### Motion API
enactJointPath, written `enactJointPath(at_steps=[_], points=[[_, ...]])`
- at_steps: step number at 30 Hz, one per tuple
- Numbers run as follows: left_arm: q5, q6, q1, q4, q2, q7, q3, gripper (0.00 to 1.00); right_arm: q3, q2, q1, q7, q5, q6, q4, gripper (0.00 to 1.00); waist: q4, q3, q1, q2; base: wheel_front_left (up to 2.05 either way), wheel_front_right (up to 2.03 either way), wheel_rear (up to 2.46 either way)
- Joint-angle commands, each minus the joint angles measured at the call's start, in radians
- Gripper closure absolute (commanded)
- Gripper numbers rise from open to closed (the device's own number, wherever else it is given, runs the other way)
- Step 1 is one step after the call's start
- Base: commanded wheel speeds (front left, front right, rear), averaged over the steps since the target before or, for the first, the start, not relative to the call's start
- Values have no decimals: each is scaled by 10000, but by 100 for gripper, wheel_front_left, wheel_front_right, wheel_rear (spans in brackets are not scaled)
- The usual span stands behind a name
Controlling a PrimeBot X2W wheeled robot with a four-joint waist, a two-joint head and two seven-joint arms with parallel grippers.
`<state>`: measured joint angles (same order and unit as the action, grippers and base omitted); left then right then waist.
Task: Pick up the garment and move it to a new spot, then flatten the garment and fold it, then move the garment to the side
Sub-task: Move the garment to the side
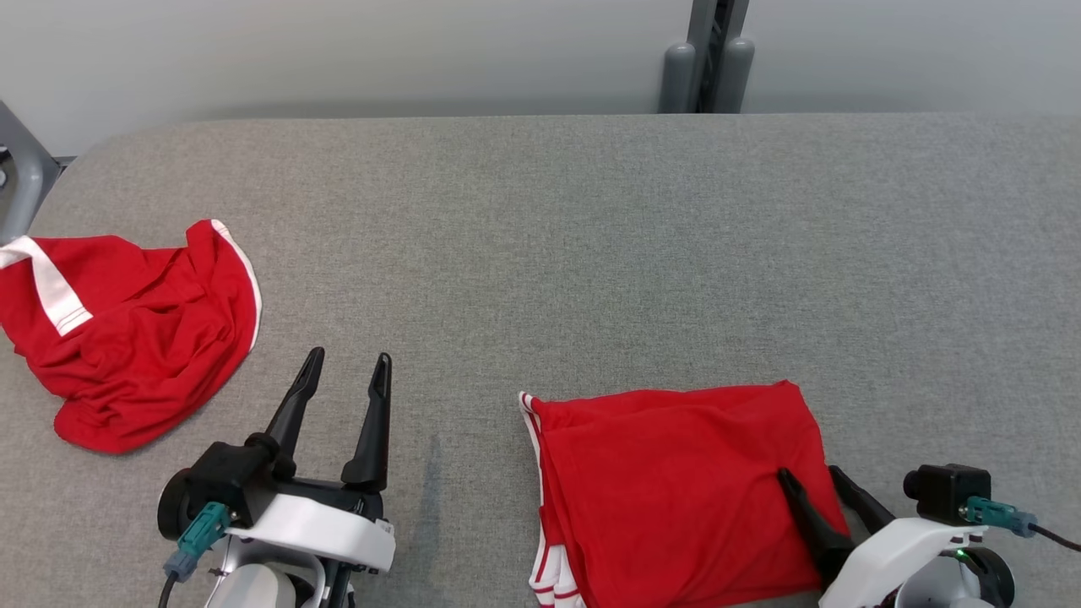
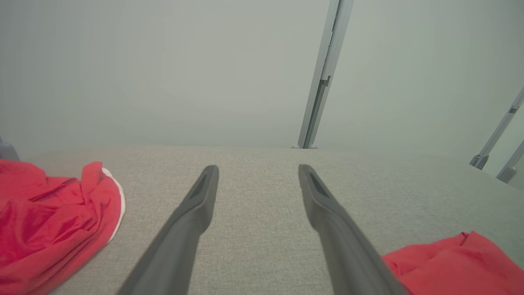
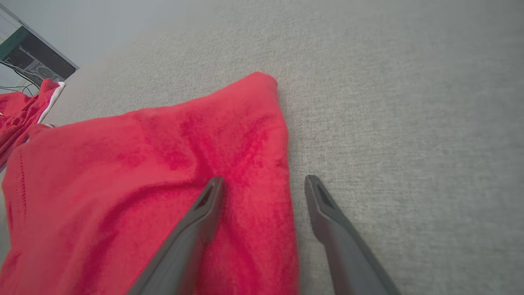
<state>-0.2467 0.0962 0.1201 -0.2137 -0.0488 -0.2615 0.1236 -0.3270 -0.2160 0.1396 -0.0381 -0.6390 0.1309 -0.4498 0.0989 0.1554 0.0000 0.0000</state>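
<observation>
The right pincer point(image 1: 806, 473) is held wide open with nothing gripped. It is set astride the right edge of the folded garment point(image 1: 676, 481), which lies at the front edge of the bench point(image 1: 591, 253), right of the middle. One finger is over red cloth, the other over bare bench. The left pincer point(image 1: 350, 356) is likewise spread and empty. The fold appears made, so the move aside is judged to be in hand, and all layers must be caught together. Room is left toward the right and far edges. A crumpled garment point(image 1: 135, 338) lies at the left edge.
</observation>
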Motion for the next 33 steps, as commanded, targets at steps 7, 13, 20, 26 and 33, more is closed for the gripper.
enactJointPath(at_steps=[7,13,20,26,33], points=[[167,-27,87,40,-31,-41,-182,0,-549,-213,454,-302,349,-4,-179,100,-116,2,0,0,0,0,0],[233,64,161,148,-33,-41,-53,0,-729,-667,908,-747,1161,-5,-350,100,-570,59,0,0,0,0,0],[476,114,498,389,-34,-41,147,0,-988,-1446,1750,-895,1683,-7,-128,100,-1389,669,0,0,0,0,0],[904,219,1174,608,-104,-41,313,0,-1233,-2453,3044,-1086,1827,-7,61,100,-2238,1878,0,0,0,0,0],[1444,315,2387,880,-648,-41,817,0,-1605,-3558,4828,-1641,1783,-7,-470,100,-2997,3563,0,0,0,0,0]])
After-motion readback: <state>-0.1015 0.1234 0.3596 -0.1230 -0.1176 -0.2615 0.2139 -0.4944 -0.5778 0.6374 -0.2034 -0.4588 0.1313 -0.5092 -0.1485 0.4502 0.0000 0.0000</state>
